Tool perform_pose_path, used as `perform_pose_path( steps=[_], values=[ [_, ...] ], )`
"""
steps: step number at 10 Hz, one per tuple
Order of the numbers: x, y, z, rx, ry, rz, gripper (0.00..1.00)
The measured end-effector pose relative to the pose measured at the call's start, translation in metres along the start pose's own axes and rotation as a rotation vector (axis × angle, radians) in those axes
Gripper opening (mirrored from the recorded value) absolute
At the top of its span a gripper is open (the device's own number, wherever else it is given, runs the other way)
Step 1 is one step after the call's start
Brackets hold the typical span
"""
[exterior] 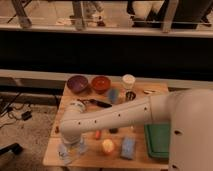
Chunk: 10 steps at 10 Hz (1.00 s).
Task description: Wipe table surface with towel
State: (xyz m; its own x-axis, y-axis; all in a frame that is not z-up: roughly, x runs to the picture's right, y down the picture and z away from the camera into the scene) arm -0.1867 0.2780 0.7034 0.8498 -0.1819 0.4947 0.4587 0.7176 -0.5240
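Towel (65,152), pale and crumpled, lies at the front-left corner of the wooden desk (54,150). Gripper (75,143) points down at the towel from above; whether it touches the cloth, and whether it is wide, narrow or holding, cannot be told. White, smooth, tubular arm (115,117) runs from there toward the right edge. Near the back edge: round purple bowl (77,83), round red bowl (101,83), white cylindrical cup (128,81). Along the front edge: rounded orange object (107,146), blue rectangular sponge (128,148). Flat green tray (159,142) occupies the front-right corner
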Motion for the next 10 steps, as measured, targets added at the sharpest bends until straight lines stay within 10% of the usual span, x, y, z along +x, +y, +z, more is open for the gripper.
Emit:
perform_pose_path(
  steps=[10],
  values=[
    [0.023,-0.006,0.046,-0.036,-0.004,0.046,0.80]
  ],
)
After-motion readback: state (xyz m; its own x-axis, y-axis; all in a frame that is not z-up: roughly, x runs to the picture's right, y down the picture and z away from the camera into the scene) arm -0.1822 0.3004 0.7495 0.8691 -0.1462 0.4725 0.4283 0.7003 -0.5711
